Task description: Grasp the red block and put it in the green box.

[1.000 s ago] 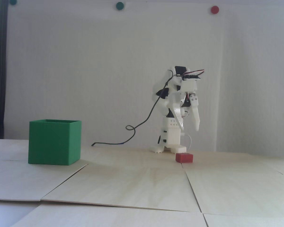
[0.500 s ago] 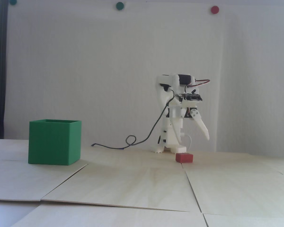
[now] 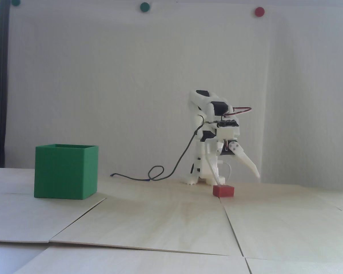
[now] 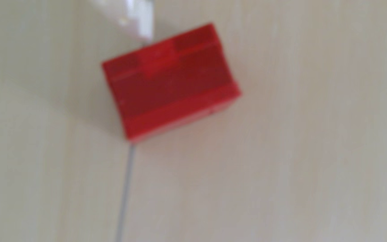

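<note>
Red block sat lower right of centre in fixed view, flat on table, green box far left. Gripper spread wide, empty, one finger near block's upper edge. Probably light, rigid; best pinched across short sides, though wrist view blurred.

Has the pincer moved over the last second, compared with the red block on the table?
Yes. In the fixed view the pincer has come down toward the red block, which has stayed put, and its fingers have spread wider apart.
</note>
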Robot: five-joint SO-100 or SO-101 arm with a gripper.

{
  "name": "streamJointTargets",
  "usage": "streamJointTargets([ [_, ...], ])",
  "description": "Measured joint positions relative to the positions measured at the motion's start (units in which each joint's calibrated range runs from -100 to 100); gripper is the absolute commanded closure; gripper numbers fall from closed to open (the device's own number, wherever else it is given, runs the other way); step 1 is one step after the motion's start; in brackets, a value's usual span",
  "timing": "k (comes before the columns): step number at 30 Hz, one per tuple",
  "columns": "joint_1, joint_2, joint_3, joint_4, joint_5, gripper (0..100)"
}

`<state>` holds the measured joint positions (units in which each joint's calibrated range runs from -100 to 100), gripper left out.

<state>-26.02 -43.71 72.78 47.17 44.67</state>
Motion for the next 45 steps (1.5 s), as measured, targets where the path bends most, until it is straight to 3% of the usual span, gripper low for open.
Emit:
streamJointTargets([
  [14, -6.7, 0.0, 0.0, 1.7, -6.7, 57],
  [21, -6.6, 0.0, 0.0, 2.4, -6.8, 57],
  [35, -4.7, 0.0, 0.0, 13.6, 0.8, 57],
  [38, -3.6, 0.0, 0.0, 13.6, -0.4, 57],
  [45, 1.3, 0.0, 0.0, 13.6, -12.0, 57],
])
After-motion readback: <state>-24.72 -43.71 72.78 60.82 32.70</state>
